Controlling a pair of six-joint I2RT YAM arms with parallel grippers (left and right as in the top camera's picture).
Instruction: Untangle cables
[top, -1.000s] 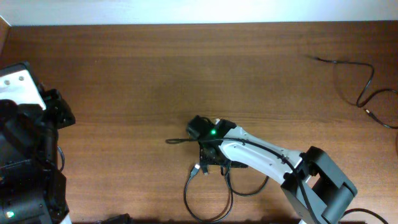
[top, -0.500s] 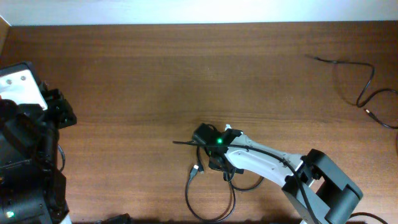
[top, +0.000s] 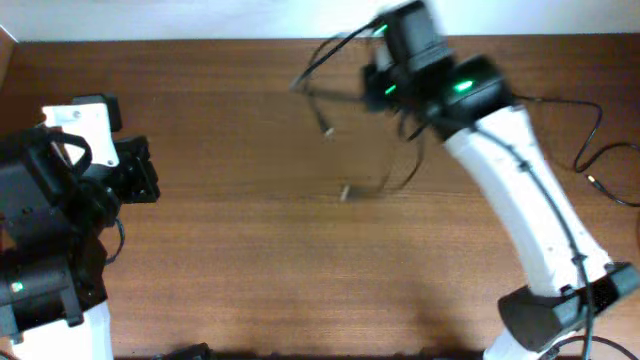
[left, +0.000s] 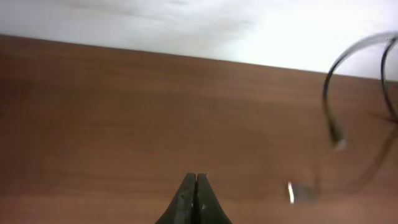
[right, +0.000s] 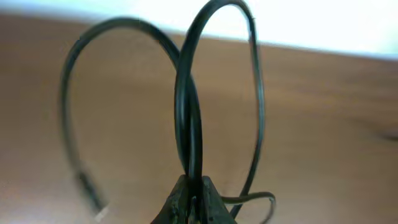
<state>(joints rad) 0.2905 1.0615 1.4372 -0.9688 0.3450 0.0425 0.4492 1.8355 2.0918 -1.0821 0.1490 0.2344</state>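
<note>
My right fingers (right: 186, 190) are pinched narrow on the cables (right: 188, 124), with a black strand running straight down into the slit between them. From that grip two thin loops arch up and out to either side, and a smaller loop curls just right of the tips. From overhead my right arm reaches to the far edge of the desk (top: 220, 250), right of centre. There the cables (top: 318, 55) trail out to the left of the fingers (top: 385, 85) as a blurred tangle, with two pale plug tips dangling lower. I cannot tell whether those tips touch the wood. My left fingers (left: 195, 183) are pressed together on nothing, over bare desk at the left side. A loose cord (top: 590, 140) lies near the right edge, well apart.
</note>
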